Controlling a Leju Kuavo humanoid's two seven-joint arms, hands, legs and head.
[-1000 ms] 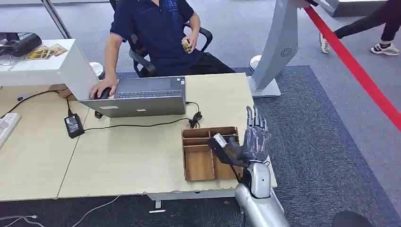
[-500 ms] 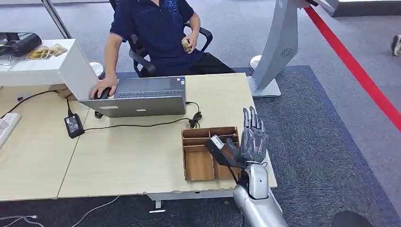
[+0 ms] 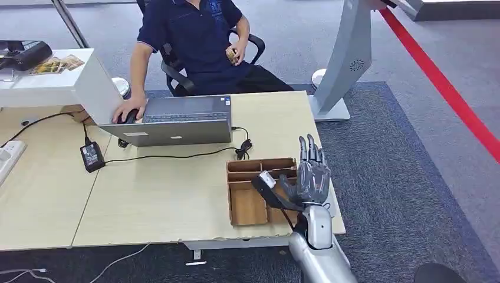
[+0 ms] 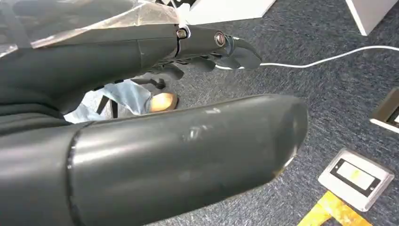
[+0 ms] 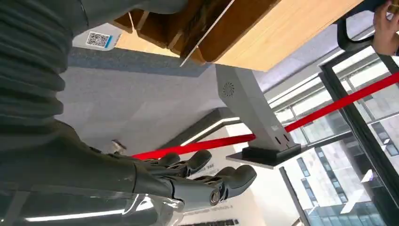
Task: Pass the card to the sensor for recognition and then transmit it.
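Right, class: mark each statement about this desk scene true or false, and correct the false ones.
1. The robot's right hand is raised beside the brown wooden divided tray. True.
2. The grey open laptop sits on the carpet. False: it rests on the pale wooden desk.
3. A seated person in a dark blue shirt rests a hand by the laptop. True.
4. The tray stands at the desk's far left end. False: it is near the right front corner.
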